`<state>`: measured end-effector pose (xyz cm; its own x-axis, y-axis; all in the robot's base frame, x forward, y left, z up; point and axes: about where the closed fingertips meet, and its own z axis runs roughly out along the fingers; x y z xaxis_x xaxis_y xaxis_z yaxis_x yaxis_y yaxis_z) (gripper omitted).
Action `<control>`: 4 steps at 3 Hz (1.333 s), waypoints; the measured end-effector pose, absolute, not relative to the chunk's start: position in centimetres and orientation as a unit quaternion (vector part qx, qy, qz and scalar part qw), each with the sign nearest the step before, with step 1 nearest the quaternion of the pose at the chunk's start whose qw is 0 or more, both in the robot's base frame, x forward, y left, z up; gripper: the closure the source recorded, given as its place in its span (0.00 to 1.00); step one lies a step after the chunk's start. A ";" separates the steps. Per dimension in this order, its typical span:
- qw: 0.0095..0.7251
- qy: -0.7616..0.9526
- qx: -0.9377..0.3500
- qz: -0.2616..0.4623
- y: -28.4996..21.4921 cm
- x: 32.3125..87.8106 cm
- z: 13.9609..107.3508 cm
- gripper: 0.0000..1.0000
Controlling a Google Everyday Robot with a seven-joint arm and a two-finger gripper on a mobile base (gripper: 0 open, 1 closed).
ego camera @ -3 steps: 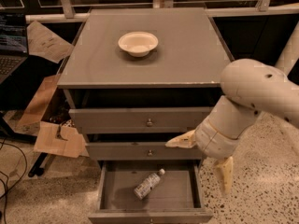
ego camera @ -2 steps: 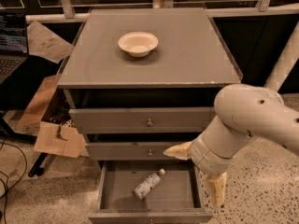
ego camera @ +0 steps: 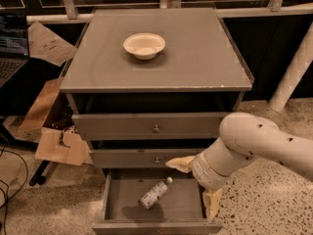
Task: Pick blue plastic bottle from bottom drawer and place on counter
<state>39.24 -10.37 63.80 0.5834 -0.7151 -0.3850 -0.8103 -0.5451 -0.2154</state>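
The blue plastic bottle (ego camera: 155, 193) lies on its side on the floor of the open bottom drawer (ego camera: 178, 205), white cap pointing up and to the right. My gripper (ego camera: 195, 185) hangs over the right half of that drawer, just right of the bottle and not touching it. Its two pale yellow fingers (ego camera: 179, 163) are spread wide apart and hold nothing. The white arm reaches in from the right. The grey counter (ego camera: 200, 58) tops the cabinet above.
A white bowl (ego camera: 144, 45) stands on the counter, left of centre. The two upper drawers (ego camera: 146, 127) with round knobs are closed. Cardboard pieces (ego camera: 58, 146) and a laptop (ego camera: 12, 48) lie to the left of the cabinet. A white post (ego camera: 293, 72) stands at the right.
The arm has dropped lower and swung left, bringing the gripper down over the right side of the bottom drawer. The bottle has not moved.
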 end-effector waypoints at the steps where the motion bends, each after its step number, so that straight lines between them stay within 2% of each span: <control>1: 0.203 0.440 -0.860 0.159 -10.0 40.1 60.4 0.00; 2: 0.205 0.451 -0.847 0.192 -10.0 40.5 57.0 0.00; 4: 0.214 0.485 -0.829 0.178 -10.0 40.3 56.2 0.00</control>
<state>40.30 -10.04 56.21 0.4673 -0.7275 -0.5023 -0.8798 -0.4387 -0.1830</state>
